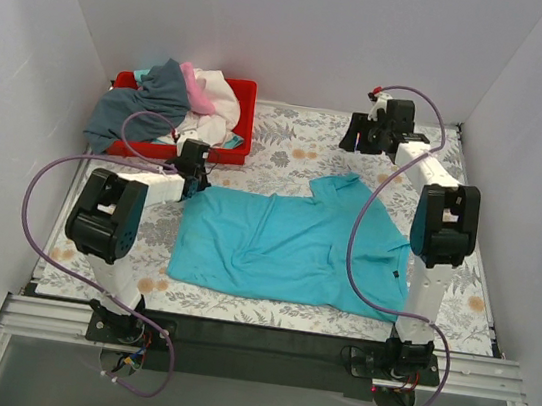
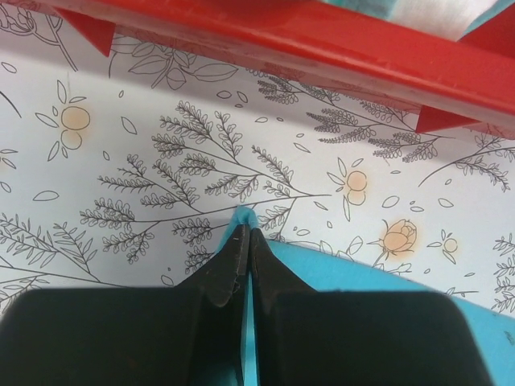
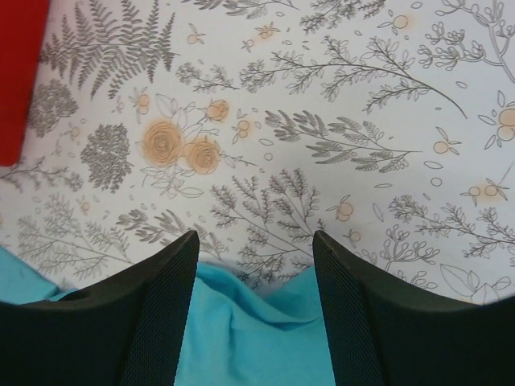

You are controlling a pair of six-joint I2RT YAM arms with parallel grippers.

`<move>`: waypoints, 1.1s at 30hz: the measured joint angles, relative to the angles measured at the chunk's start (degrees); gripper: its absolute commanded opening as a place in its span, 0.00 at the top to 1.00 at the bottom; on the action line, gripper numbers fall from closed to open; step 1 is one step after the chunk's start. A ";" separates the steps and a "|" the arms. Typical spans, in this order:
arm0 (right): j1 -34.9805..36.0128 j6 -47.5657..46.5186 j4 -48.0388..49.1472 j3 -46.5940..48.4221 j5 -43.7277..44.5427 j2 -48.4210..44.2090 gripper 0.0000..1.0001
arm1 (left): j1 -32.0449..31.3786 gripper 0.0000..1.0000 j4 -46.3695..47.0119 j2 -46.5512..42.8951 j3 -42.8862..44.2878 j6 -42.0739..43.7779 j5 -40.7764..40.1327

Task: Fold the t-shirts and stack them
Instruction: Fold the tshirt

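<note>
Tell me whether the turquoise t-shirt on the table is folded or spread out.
Spread, not folded: the turquoise t-shirt lies flat across the table, only its far edge rumpled; the left gripper pinches one corner.

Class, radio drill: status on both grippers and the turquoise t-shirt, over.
Left gripper shut on turquoise t-shirt corner. Right gripper open at its far edge. Shirt spread out, unfolded. Red tray close beyond left gripper.

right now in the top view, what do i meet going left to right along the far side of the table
grey t-shirt → pink t-shirt → white t-shirt → bare floral table cover → right tool
</note>
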 measured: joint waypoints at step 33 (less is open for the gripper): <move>-0.90 -1.38 -8.94 -4.59 8.92 3.43 0.50 | 1.33 1.00 1.81 -1.03 -1.73 0.39 3.37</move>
